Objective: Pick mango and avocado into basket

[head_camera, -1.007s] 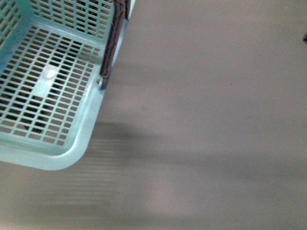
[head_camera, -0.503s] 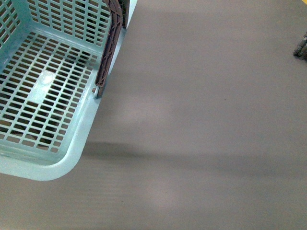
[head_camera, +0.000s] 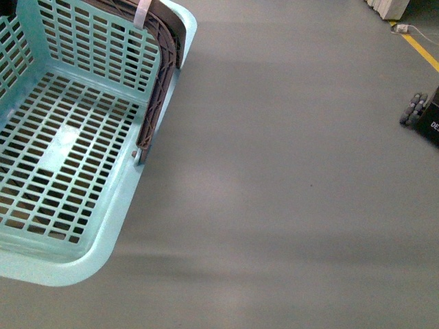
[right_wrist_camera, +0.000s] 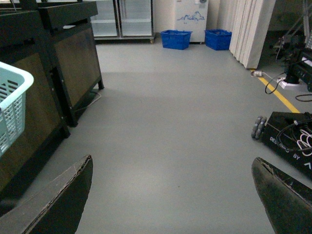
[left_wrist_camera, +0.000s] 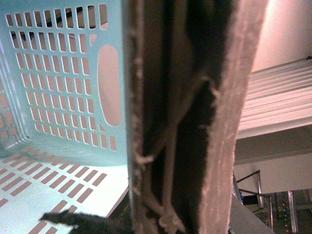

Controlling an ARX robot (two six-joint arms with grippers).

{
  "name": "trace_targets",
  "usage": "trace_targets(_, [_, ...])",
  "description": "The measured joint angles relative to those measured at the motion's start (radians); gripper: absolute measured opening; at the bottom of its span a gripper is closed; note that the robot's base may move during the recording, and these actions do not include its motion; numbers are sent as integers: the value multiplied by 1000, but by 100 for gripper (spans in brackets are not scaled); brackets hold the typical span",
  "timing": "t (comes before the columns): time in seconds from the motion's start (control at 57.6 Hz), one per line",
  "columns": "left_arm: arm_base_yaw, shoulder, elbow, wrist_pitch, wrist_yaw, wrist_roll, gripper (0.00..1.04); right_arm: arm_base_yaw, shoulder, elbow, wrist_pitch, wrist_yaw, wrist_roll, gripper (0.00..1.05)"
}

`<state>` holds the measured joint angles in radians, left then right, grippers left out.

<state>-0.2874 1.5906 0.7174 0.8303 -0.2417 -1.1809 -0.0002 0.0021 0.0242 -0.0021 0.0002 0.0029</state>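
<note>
The basket (head_camera: pixel 113 223) fills the left of the front view, over the grey floor (head_camera: pixel 288 171). Its brown handle (head_camera: pixel 159 89), bound with a white zip tie (head_camera: pixel 143 12), lies along its right rim. To its right the floor is open as far as a black wheeled box (head_camera: pixel 429 116) lettered "DE". The right tool (right_wrist_camera: pixel 171 162) is spread wide, with nothing between its fingers. The handle crowds the left wrist view, so I cannot tell the left tool's state.

Grey floor (head_camera: pixel 288 171) w/ yellow line (head_camera: pixel 422 48) at far right; black wheeled unit (head_camera: pixel 426 115) just beside it; right wrist view: two blue crates (right_wrist_camera: pixel 176 39) by back wall; dark cabinets (right_wrist_camera: pixel 73 58); white curtain (right_wrist_camera: pixel 248 29).
</note>
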Motion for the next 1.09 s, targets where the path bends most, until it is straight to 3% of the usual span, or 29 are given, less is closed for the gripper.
trace_targets(1.094, [0, 0, 0, 0, -1, 0, 15, 0, 0, 0, 0, 0, 0, 96])
